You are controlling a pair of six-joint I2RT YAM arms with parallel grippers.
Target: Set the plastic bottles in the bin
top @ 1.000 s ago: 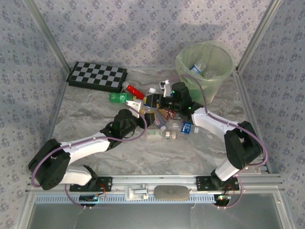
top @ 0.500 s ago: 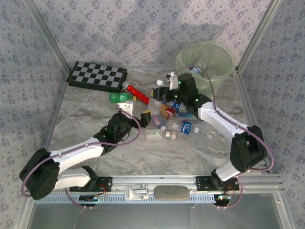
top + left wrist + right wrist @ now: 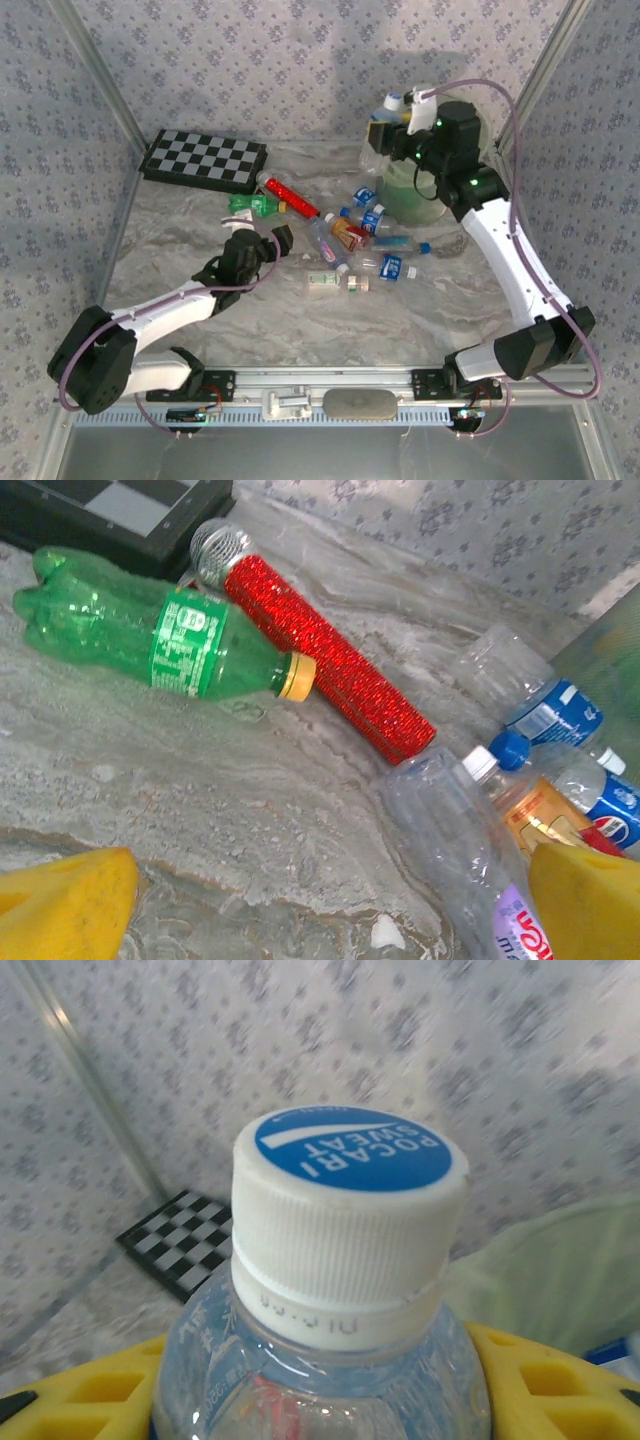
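So the right gripper (image 3: 386,128) is clamped on a clear plastic bottle with a white ribbed cap (image 3: 345,1220). The cap has a blue disc on top, and the yellow fingers (image 3: 545,1385) hug the body from both sides. The bottle's long axis runs across the fingers, cap end up, and from overhead the cap is at the 12 o'clock end. It's held up at the 10 o'clock edge of the round pale green translucent bin (image 3: 405,195). Over the rim or just outside it, I can't tell.

The left gripper (image 3: 272,242) has its jaws wide apart with nothing between them. It's down low over the grey marbled table (image 3: 170,250), on the 9 o'clock side of the bottle pile.

At 11 o'clock from it lies a green plastic bottle with a yellow cap (image 3: 160,645), on its side, long axis 9-to-3 with the cap toward 3. The cap sits right against a long red glittery stick with a silver mesh head (image 3: 320,665). The stick runs 10-to-4, head at the 10 end.

Counts:
- one bottle held
- one green bottle
- one clear bottle with a purple label (image 3: 450,830)
- one orange-labelled bottle (image 3: 535,820)
- three blue-labelled ones that I can pick out from overhead

All told there are roughly nine loose on the table, all lying down, but the heap's too jumbled for an exact number. There's also one stick, one bin, and one flat black-and-white checkerboard (image 3: 205,160) off at 10 o'clock.
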